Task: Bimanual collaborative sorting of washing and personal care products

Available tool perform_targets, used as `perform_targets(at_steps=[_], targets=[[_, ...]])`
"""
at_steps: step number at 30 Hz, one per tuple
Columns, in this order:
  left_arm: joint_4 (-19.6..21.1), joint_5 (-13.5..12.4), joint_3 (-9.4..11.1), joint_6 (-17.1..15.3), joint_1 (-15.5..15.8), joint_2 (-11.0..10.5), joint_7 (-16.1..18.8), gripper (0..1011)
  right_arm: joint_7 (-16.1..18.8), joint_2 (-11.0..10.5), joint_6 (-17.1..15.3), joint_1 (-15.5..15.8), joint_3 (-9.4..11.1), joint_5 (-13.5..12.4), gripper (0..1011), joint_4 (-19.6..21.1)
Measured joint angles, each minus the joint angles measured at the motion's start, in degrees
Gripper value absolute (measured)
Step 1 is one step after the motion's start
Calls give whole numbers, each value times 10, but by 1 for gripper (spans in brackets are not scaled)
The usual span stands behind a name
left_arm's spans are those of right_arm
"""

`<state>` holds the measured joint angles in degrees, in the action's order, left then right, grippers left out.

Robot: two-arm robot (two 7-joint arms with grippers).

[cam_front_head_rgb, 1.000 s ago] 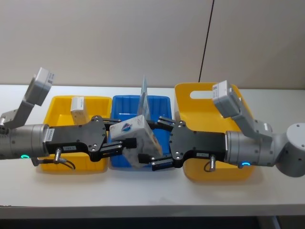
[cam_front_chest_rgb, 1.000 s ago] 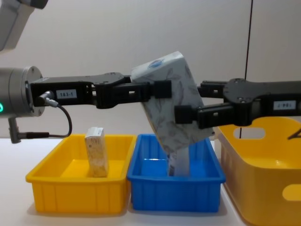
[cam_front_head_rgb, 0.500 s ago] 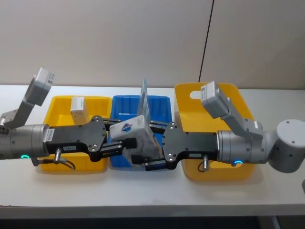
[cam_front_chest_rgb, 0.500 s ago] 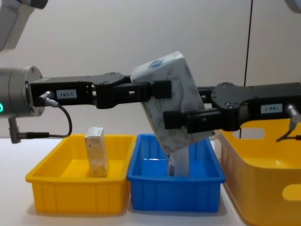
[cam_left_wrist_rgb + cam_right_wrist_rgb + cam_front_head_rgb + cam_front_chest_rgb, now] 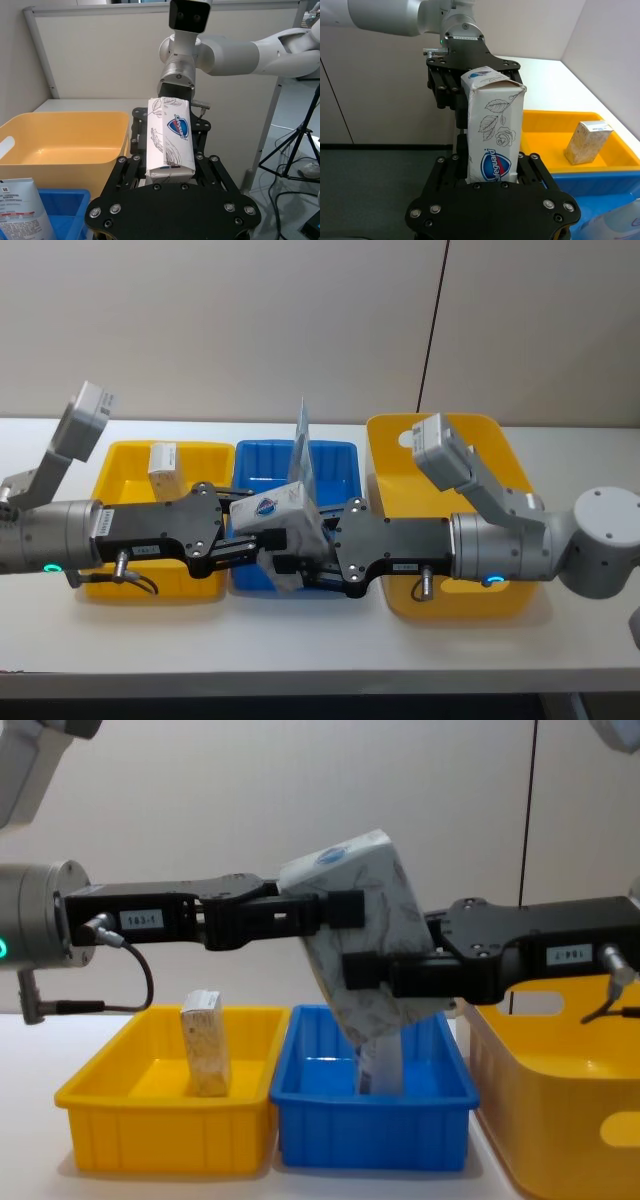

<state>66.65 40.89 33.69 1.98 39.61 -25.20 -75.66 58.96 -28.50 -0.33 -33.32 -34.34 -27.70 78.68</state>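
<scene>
In the chest view, the blue pouch (image 5: 380, 1070) stands in the middle of the frame, mostly hidden behind the soap pack (image 5: 390, 930). The big yellow bin (image 5: 560, 1120) runs off the lower right edge. The writing on the pouch is too small to read.

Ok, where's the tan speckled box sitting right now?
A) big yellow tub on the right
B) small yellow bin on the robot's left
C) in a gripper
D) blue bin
B: the tan speckled box stands upright in the small yellow bin, apart from the marbled pack the left gripper holds.
</scene>
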Motion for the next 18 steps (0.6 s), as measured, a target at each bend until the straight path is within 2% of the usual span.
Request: perform_targets(at_steps=[2, 4, 15, 18], targets=[[0, 0, 0, 0, 0, 0, 0, 378, 0, 0, 1, -1, -1, 0, 385, 0], [0, 0, 0, 0, 0, 0, 0, 378, 0, 0, 1, -1, -2, 1, 364, -1], [0, 0, 0, 0, 0, 0, 0, 379, -1, 0, 2, -3, -4, 2, 360, -2], [0, 0, 0, 0, 0, 0, 0, 464, -1, 0, 2, -3, -4, 3, 353, -2]])
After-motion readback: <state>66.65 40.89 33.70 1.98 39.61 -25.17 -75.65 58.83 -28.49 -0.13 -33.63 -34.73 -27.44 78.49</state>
